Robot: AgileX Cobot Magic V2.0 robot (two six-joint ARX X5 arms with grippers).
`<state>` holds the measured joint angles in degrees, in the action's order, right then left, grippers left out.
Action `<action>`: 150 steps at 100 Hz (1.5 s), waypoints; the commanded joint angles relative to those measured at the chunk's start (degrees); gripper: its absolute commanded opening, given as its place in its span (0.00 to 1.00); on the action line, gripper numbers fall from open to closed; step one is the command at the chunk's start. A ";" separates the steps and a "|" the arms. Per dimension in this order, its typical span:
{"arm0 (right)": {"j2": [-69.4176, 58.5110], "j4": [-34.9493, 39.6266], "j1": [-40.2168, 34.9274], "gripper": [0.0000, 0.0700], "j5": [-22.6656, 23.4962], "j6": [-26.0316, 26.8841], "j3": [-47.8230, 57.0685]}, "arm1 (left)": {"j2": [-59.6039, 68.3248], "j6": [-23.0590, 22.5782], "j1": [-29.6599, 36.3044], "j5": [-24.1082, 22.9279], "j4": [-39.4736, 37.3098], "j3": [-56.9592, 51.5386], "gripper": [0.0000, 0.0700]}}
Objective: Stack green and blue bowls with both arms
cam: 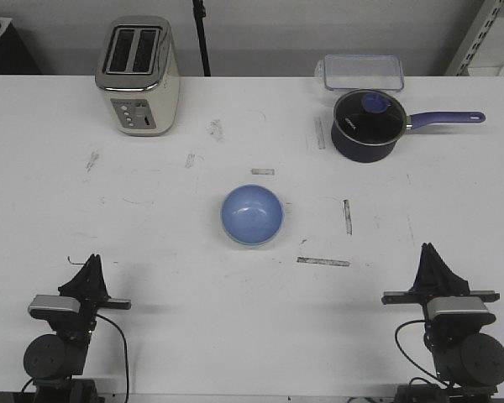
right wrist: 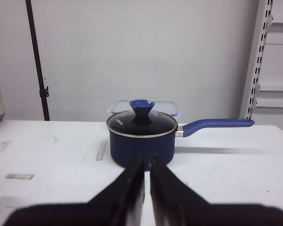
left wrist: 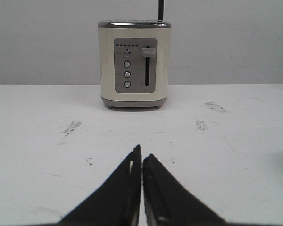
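Nearest, the left hand (cam: 91,262) and right hand (cam: 430,249) hover closed and empty above the counter (cam: 151,243). Between and beyond them sits the blue bowl (cam: 252,215), a pale rim beneath. Farther, a toaster (cam: 139,75) and saucepan (cam: 369,125), lid lettering unreadable.

Blue bowl (cam: 252,216) sits mid-table with a pale green rim peeking out underneath (so it's nested in the green one). Both grippers, left (cam: 91,267) and right (cam: 429,254), are parked near the front edge, well apart from it.
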<state>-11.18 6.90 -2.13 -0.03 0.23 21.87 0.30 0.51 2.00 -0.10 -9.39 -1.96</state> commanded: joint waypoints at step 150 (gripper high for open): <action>11.10 -7.32 2.36 0.02 1.11 2.67 -21.14 | -0.11 -0.74 -0.07 -0.13 -0.92 1.27 0.00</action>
<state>-0.05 0.05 0.19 1.28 2.20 0.82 0.30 0.51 2.00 -0.10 -9.43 -1.96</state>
